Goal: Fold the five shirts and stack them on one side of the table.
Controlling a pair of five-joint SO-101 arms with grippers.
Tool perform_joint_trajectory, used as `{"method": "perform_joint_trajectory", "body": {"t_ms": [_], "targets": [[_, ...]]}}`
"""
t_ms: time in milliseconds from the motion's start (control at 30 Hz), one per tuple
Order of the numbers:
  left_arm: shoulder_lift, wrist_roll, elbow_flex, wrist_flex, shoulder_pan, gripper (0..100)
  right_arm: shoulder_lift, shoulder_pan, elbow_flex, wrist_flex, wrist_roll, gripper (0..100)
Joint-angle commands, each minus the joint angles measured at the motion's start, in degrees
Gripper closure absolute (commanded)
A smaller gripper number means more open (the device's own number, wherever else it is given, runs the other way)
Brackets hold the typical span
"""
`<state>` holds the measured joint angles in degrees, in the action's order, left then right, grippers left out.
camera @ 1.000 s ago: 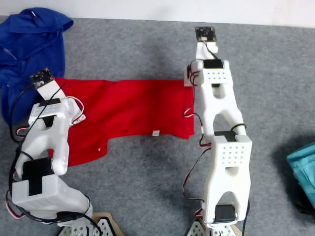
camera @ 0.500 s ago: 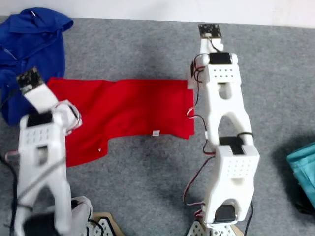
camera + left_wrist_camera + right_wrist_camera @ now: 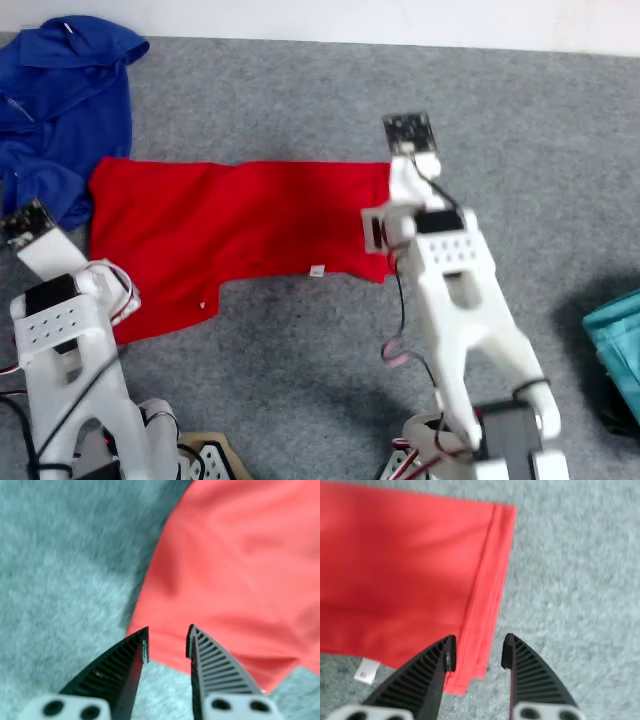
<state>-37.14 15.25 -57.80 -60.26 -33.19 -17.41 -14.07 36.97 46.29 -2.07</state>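
Red shirt (image 3: 240,225) lies flat on the grey surface (image 3: 300,380) (a blue garment (image 3: 60,90) bunched beside it), left hand (image 3: 167,642) and right hand (image 3: 479,652) both parted, empty, over opposite ends.

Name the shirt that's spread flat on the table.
The red shirt, lying spread flat; the blue garment sits crumpled in a corner, the teal one bunched at the edge.

The high camera is fixed over the grey tabletop (image 3: 300,90) and looks steeply down from the arms' side, far enough off to hold the whole red shirt (image 3: 240,225). Each wrist camera sits close behind its claw, facing down. One looks past the left claw (image 3: 167,642) at one end of the shirt. The other looks past the right claw (image 3: 479,652) at the opposite, hemmed end, where the white tag (image 3: 365,670) also shows from above.
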Motion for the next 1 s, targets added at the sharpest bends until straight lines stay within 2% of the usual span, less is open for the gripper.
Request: {"method": "perform_joint_trajectory", "body": {"t_ms": [0,300,500,800,967], "targets": [[2.2,-0.6,-0.5,0.6,-3.2,86,-5.5,-0.3,5.6,-4.6,-0.4,83.6],[4.1,-8.5,-3.3,1.2,-10.2,86,-5.5,-0.5,6.0,-4.6,-0.4,83.6],[4.1,-9.8,-8.4,8.6,-8.0,86,-5.5,-0.5,6.1,-4.6,-0.4,83.6],[4.4,-9.6,-9.1,11.3,-5.1,86,-6.0,-0.6,6.4,-4.6,-0.5,83.6],[4.4,-9.6,-13.6,12.7,0.0,86,-6.0,-0.6,6.4,-4.6,-0.5,83.6]]}}
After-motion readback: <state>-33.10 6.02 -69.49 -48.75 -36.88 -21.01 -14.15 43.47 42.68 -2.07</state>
